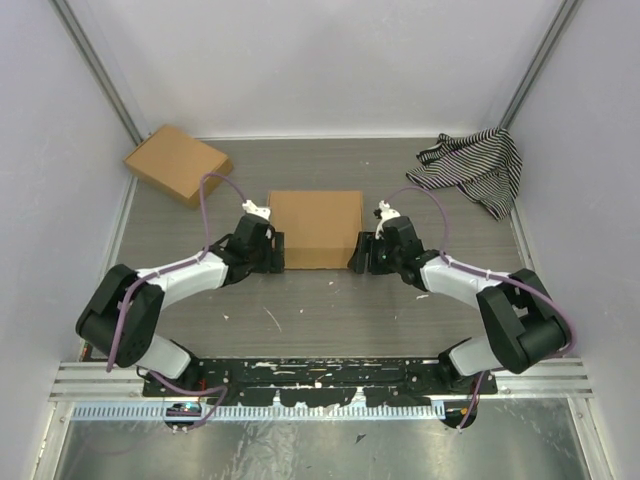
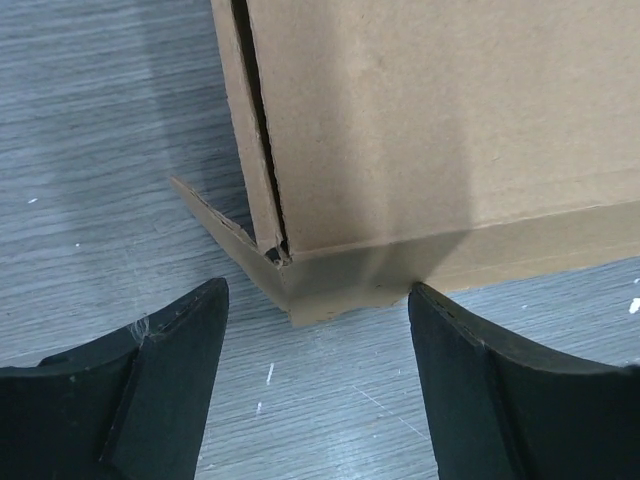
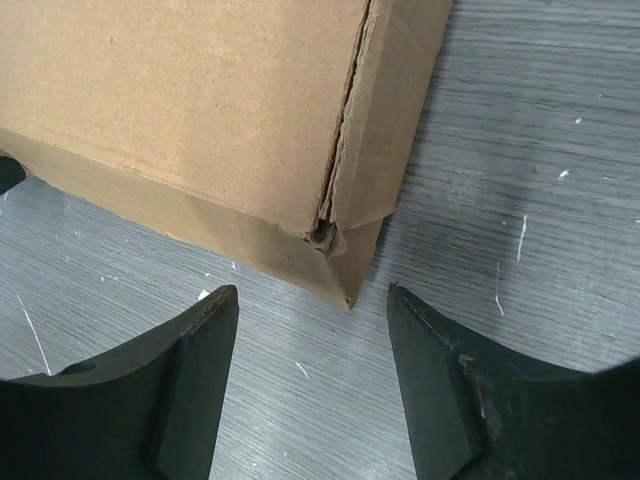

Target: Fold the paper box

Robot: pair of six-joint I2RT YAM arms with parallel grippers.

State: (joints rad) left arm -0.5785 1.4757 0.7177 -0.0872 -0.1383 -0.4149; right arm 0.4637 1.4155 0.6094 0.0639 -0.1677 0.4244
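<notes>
The paper box [image 1: 315, 228] sits folded in the middle of the grey wood-grain table [image 1: 330, 320], a shallow, squarish shape with its lid down. It lies flat, between the two arms. Every face in view is plain brown cardboard.

The left gripper [image 1: 276, 252] is at the box's near left corner with its jaws wide apart and holding nothing. In the left wrist view the tip of that corner reaches just into the gap of the left gripper [image 2: 315, 335], and the right-hand black finger meets the cardboard's front edge. A dark slit runs up the left edge where the lid meets the side wall. At the corner a thin flap [image 2: 215, 225] sticks out sideways over the table instead of lying tucked in.

The right gripper [image 1: 358, 252] is at the near right corner, also spread wide and empty. In the right wrist view the corner points down into the opening of the right gripper [image 3: 312, 325], clear of both fingers [image 3: 470, 400]. The paper box [image 3: 180, 100] has a seam along its right edge there, with a small gap where the lid, side wall and front wall meet — the cardboard is slightly frayed at that spot.

Well apart from all this, a second cardboard box [image 1: 178, 163] lies at the far left of the table, turned at an angle. It is a compact brown slab. A black-and-white striped cloth [image 1: 475, 165] is bunched at the far right corner. The table has small white flecks and scratches across it.
</notes>
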